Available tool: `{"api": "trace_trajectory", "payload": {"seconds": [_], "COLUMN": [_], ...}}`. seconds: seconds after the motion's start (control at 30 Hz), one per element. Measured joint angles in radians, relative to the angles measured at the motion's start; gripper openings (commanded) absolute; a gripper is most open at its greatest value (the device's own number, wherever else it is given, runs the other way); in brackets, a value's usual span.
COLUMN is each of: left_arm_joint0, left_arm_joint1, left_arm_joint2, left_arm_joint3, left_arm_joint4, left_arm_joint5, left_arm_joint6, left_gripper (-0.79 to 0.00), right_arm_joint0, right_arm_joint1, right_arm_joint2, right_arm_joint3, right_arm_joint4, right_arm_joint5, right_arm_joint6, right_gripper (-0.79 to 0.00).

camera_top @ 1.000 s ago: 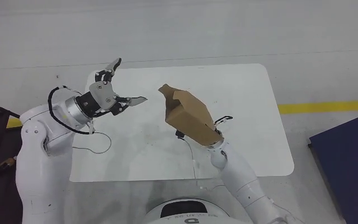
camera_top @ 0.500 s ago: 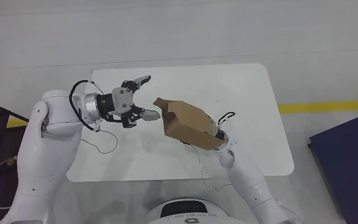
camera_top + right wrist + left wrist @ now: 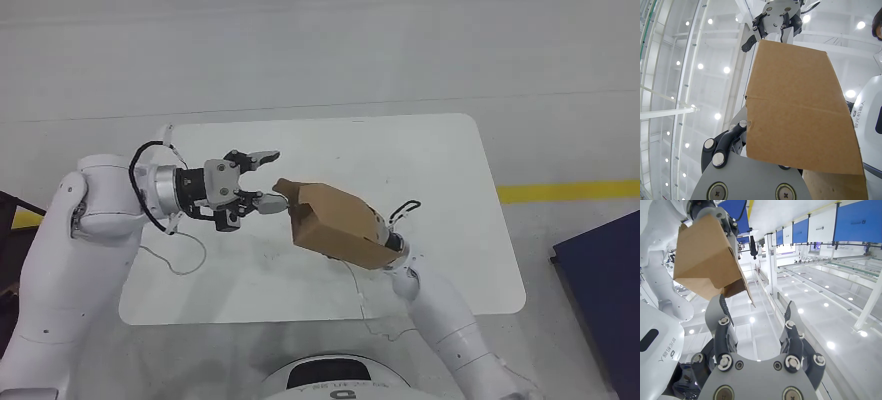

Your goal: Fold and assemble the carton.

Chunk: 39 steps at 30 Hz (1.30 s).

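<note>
In the top view, the brown cardboard carton [image 3: 335,222] is held over the middle of the white rounded-corner table [image 3: 440,160]. Its long axis runs from 10 o'clock to 4 o'clock. The left gripper [image 3: 272,180] is at the carton's 9 o'clock end. The right gripper [image 3: 388,243] is at its 4 o'clock end, mostly tucked under cardboard. A yellow floor stripe [image 3: 570,190] lies off the table's 3 o'clock side.

The left wrist view gives detail the top view lacks. The left gripper [image 3: 755,300] is spread wide. One fingertip [image 3: 721,298] is touching or just beside a notched corner of the carton [image 3: 702,256], and the other finger stands well apart from the cardboard. That end of the carton is not closed: one flap is folded across it and another angles outward along one side.

In the right wrist view, a carton panel [image 3: 798,106] stretches away toward the left gripper [image 3: 766,40]. One finger [image 3: 735,123] of the right gripper lies against the panel's edge and its partner is hidden behind the cardboard, so the right gripper is pinching the carton's wall.

The carton is plain matte brown and squared into a box-shaped tube with crisp edges. A straight crease crosses the panel nearest the right wrist, and there is a small dent close to the finger.
</note>
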Motion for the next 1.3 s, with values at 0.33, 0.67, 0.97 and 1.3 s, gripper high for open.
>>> {"api": "trace_trajectory", "payload": {"seconds": [0.33, 0.67, 0.97, 1.3], "left_arm_joint0": [-0.05, -0.094, -0.102, -0.114], "left_arm_joint1": [0.025, 0.042, 0.056, 0.07], "left_arm_joint2": [0.091, 0.148, 0.18, 0.21], "left_arm_joint3": [0.032, 0.069, 0.078, 0.047], "left_arm_joint4": [0.043, 0.068, 0.104, 0.108], "left_arm_joint5": [0.0, 0.0, 0.0, 0.0], "left_arm_joint6": [-0.088, -0.173, -0.212, -0.235], "left_gripper": [-0.292, -0.342, -0.422, -0.57], "right_arm_joint0": [0.006, 0.01, 0.015, 0.018], "right_arm_joint1": [0.009, 0.018, 0.025, 0.033], "right_arm_joint2": [-0.016, -0.029, -0.047, -0.057], "right_arm_joint3": [0.005, 0.006, 0.005, 0.013], "right_arm_joint4": [0.005, 0.011, 0.013, 0.016], "right_arm_joint5": [-0.009, -0.018, -0.021, -0.033], "right_arm_joint6": [0.009, 0.018, 0.021, 0.033], "right_gripper": [-0.785, -0.785, -0.785, -0.785]}}
